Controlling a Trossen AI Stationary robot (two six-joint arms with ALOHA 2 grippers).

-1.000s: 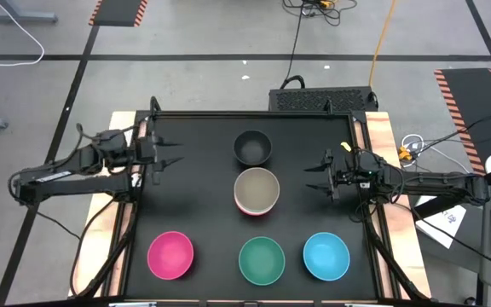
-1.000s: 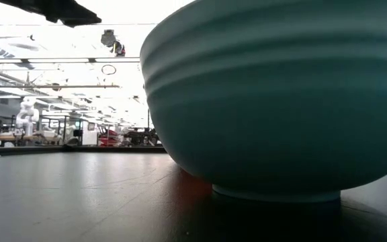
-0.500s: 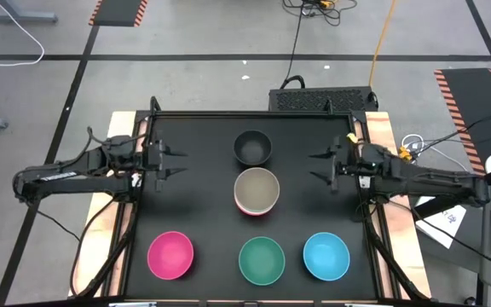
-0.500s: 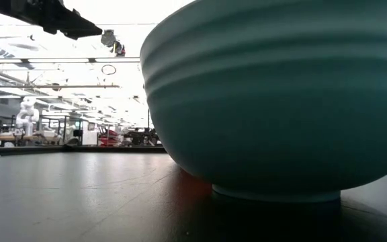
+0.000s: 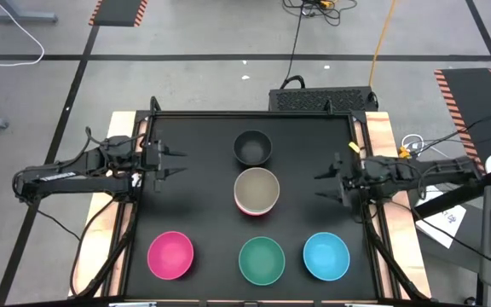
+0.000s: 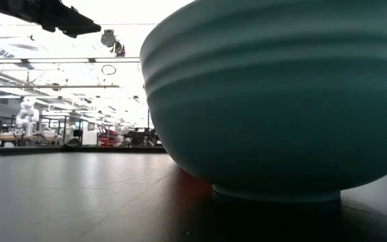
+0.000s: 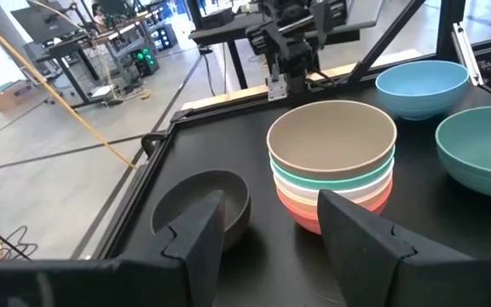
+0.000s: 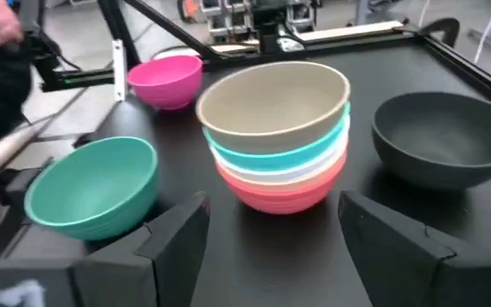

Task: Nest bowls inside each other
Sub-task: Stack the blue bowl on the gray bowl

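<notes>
A stack of several nested bowls, tan on top, stands on its base at the middle of the black table. A black bowl sits behind it. Along the near edge sit a magenta bowl, a green bowl and a blue bowl. My left gripper hovers open left of the stack, pointing at it. My right gripper hovers open right of the stack, facing it. The green bowl fills the low view.
A raised black frame runs round the table, with wooden borders outside it. Open table lies between each gripper and the stack, and between the stack and the near row. Part of an arm shows high in the low view.
My right gripper has swung toward the far edge and then back toward the near edge, ending a little nearer and farther right than a second ago, still open. The bowls have not moved.
</notes>
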